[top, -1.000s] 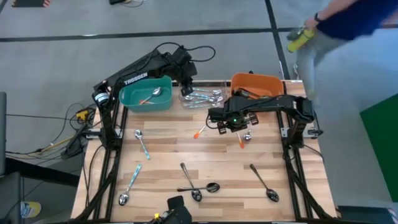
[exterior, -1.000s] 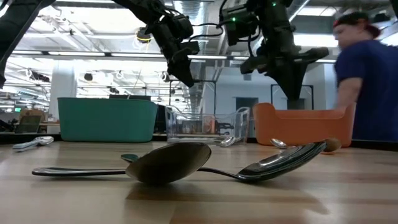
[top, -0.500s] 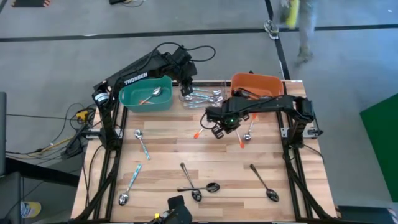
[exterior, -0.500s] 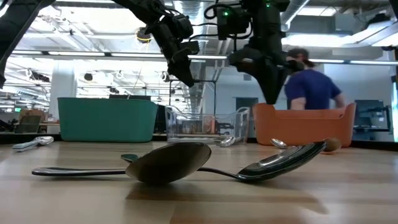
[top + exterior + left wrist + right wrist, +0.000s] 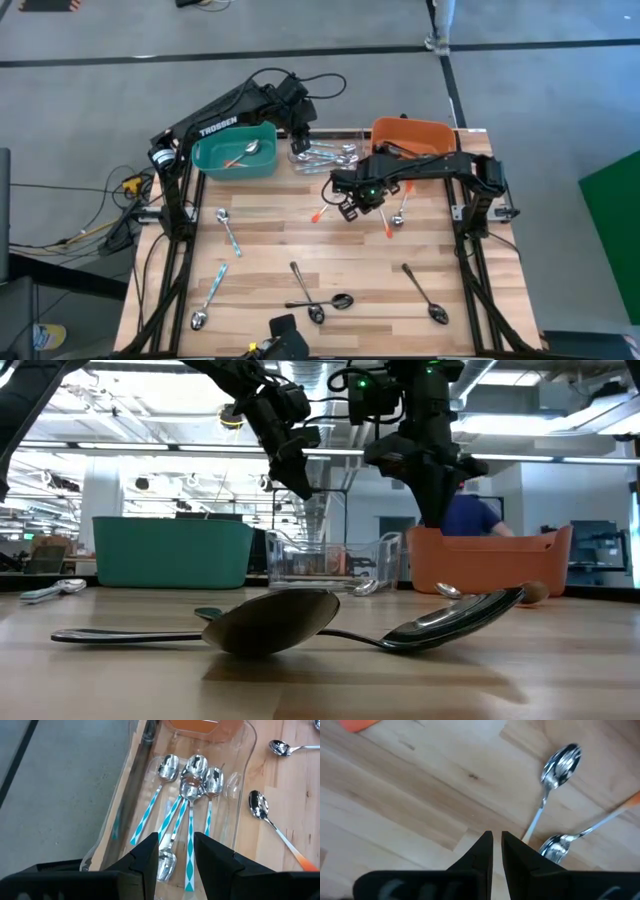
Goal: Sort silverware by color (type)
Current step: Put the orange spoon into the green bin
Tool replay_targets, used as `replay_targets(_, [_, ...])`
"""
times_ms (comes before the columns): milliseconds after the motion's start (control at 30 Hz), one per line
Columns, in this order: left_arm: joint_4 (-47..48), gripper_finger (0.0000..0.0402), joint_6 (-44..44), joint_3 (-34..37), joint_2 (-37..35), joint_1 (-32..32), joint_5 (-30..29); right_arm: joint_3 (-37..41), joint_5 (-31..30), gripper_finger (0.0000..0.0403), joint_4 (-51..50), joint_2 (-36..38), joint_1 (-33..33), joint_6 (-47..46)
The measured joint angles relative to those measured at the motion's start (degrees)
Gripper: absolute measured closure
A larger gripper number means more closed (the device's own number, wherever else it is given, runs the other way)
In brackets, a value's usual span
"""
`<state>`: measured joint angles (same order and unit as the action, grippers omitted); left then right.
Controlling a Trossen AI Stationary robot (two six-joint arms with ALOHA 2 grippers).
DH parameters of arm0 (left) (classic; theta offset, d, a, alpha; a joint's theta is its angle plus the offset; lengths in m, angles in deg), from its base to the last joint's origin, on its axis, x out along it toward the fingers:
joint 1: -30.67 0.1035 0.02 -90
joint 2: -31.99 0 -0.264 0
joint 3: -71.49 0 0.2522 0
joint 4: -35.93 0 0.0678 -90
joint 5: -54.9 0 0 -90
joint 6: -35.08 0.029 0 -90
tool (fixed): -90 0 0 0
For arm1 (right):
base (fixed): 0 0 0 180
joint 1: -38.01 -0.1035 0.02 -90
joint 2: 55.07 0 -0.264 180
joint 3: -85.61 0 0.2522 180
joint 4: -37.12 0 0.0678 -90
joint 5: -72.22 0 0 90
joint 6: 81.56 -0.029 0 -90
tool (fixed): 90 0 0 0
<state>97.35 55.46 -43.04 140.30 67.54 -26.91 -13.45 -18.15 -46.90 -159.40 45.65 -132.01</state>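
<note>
The right tool, nearly closed and empty, hovers above the worktop near an orange-handled spoon. Best to open wider, straddle its handle, then descend. The left tool, part-open, empty, hangs over the clear bin of teal spoons.

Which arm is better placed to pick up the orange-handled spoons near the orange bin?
Probably the right arm. The right gripper hangs over the table beside the orange-handled spoons, holding nothing. The left gripper is above the clear bin of teal-handled spoons, farther away.
</note>
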Motion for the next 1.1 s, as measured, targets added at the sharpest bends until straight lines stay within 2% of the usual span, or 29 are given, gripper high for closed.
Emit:
replay_targets(200, [0.0, 0.029, 0.0, 0.0, 0.0, 0.0, 0.0, 0.1, 4.9, 0.0341, -1.9, 0.0, 1.6, 1.5])
replay_targets(367, [0.0, 0.029, 0.0, 0.0, 0.0, 0.0, 0.0, 0.3, 4.9, 0.0341, -1.7, 0.0, 1.0, 2.9])
replay_targets(600, [0.0, 0.029, 0.0, 0.0, 0.0, 0.0, 0.0, 0.3, 2.7, 0.0341, -2.8, 0.0, 1.2, -0.5])
replay_targets(667, [0.0, 0.029, 0.0, 0.0, 0.0, 0.0, 0.0, 0.3, 2.0, 0.0341, -2.7, 0.0, 1.2, 1.6])
replay_targets(1100, [0.0, 0.029, 0.4, 0.0, 0.0, 0.0, 0.0, 0.3, 2.5, 0.034, -0.4, 0.0, -0.6, 2.6])
